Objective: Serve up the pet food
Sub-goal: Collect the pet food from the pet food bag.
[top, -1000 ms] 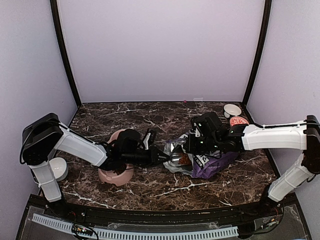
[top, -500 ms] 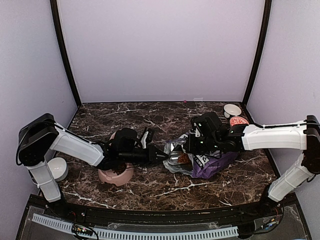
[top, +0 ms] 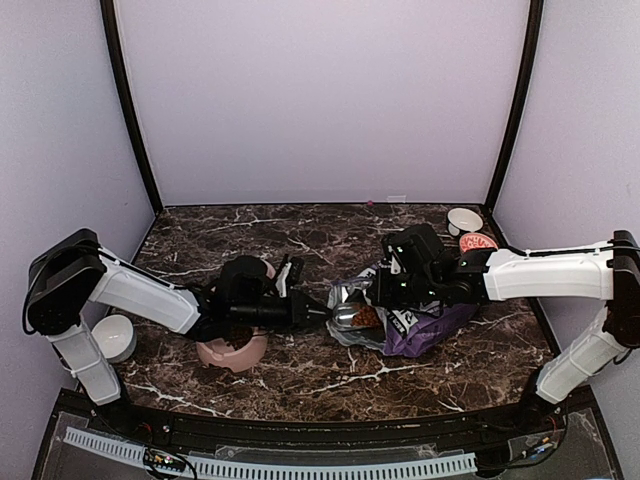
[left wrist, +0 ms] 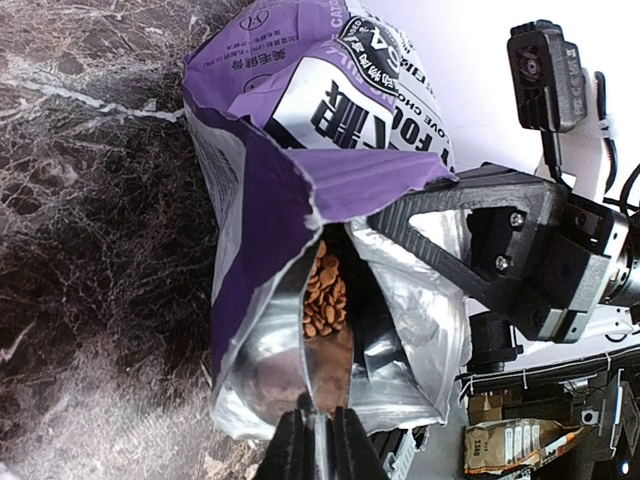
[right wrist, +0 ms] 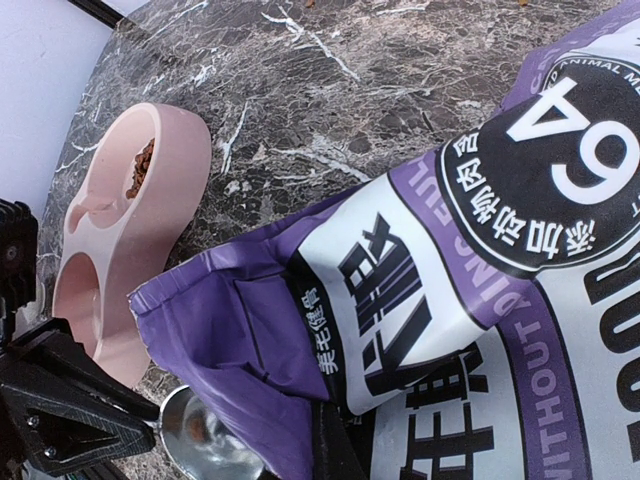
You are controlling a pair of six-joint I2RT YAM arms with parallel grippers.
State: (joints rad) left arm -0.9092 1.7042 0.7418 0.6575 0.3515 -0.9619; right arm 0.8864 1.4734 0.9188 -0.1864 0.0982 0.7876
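Left hand [left wrist: 319,442], pinching a scoop [left wrist: 327,350] of pet food [left wrist: 325,293], sits slightly farther out of the purple bag [left wrist: 300,120] than before; right hand [top: 392,286] stays clamped on its rim.

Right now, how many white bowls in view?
2. One white bowl sits at the left edge, beside the base of the left arm; the other white bowl is at the far right corner. The bag could hide more.

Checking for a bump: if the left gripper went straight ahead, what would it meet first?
The open bag: the spoon of kibble in its jaws sits in the mouth. The right gripper looks beyond, depth unclear.
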